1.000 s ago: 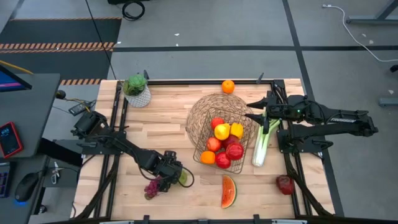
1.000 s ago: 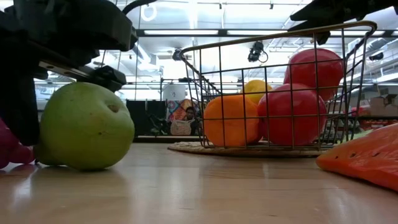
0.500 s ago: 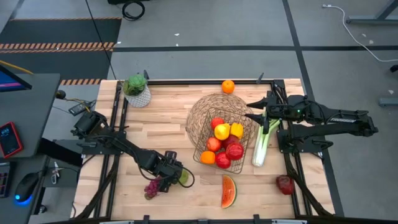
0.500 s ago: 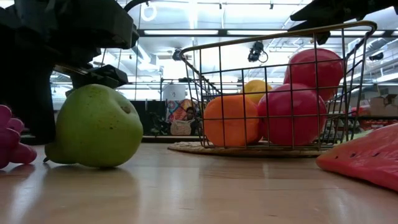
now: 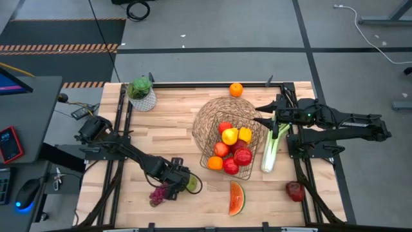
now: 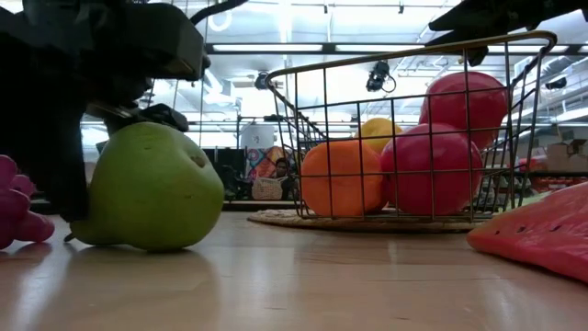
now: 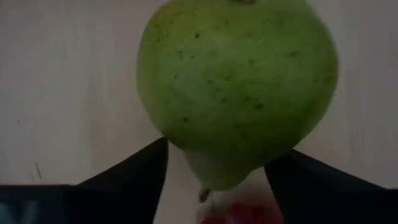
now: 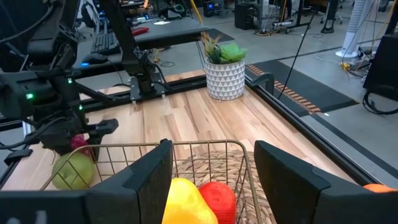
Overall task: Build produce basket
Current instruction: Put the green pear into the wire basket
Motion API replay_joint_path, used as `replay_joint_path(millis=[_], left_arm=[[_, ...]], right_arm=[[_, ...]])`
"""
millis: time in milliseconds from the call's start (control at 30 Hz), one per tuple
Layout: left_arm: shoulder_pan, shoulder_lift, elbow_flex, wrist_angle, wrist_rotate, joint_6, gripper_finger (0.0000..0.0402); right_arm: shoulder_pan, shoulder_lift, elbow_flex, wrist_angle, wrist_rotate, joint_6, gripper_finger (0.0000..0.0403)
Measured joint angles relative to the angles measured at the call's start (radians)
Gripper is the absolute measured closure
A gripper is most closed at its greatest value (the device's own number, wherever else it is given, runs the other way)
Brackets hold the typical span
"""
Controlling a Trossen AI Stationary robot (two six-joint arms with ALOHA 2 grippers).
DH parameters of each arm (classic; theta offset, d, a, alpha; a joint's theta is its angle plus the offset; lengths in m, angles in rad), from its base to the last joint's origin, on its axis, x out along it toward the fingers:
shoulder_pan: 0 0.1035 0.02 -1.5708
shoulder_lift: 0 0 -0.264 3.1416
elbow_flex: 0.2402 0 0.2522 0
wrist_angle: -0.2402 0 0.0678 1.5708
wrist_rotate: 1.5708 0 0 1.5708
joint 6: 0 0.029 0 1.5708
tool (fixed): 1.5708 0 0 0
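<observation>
A green pear (image 5: 191,183) lies on its side near the table's front left edge, and my left gripper (image 5: 182,183) is part open around it. Purple grapes (image 5: 158,193) lie just left of it. The wire basket (image 5: 228,169) stands mid-table on a round woven base (image 5: 209,116). It holds red apples, oranges and yellow pieces. My right gripper (image 5: 256,115) waits part open above the basket's far right rim and touches nothing. On the bare wood lie a watermelon slice (image 5: 236,198), a celery stalk (image 5: 273,145), an orange (image 5: 236,89) and a red apple (image 5: 295,191). My left gripper has the pear's narrow stem end (image 7: 214,171) between its two fingers (image 7: 134,177). The fingers come steeply from above, slanting toward the table's right. The pear's broad end (image 6: 184,175) points away from the gripper, and its underside (image 6: 138,241) rests on the table.
A leafy plant in a white pot (image 5: 141,93) stands at the far left corner. Black rails (image 5: 122,122) run along the table's sides. Bare wood lies between the pear and the basket.
My left gripper has partly closed around the pear without leaving its place. The pear has been nudged a little toward the table's right and has turned slightly, still on the wood.
</observation>
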Motion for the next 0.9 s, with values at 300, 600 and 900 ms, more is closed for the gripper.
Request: replay_joint_path(millis=[300, 600, 900], left_arm=[[0.000, 0.026, 0.001, 0.023, -0.006, 0.031, 0.0090], [0.004, 0.033, 0.000, 0.046, -0.059, 0.058, 0.0115], [0.003, 0.033, 0.000, 0.054, -0.097, 0.058, 0.0173]], right_arm=[[0.000, 0.000, 0.000, 0.000, 0.000, 0.000, 0.0172], [0.000, 0.000, 0.000, 0.000, 0.000, 0.000, 0.0172], [0.000, 0.000, 0.000, 0.000, 0.000, 0.000, 0.0172]])
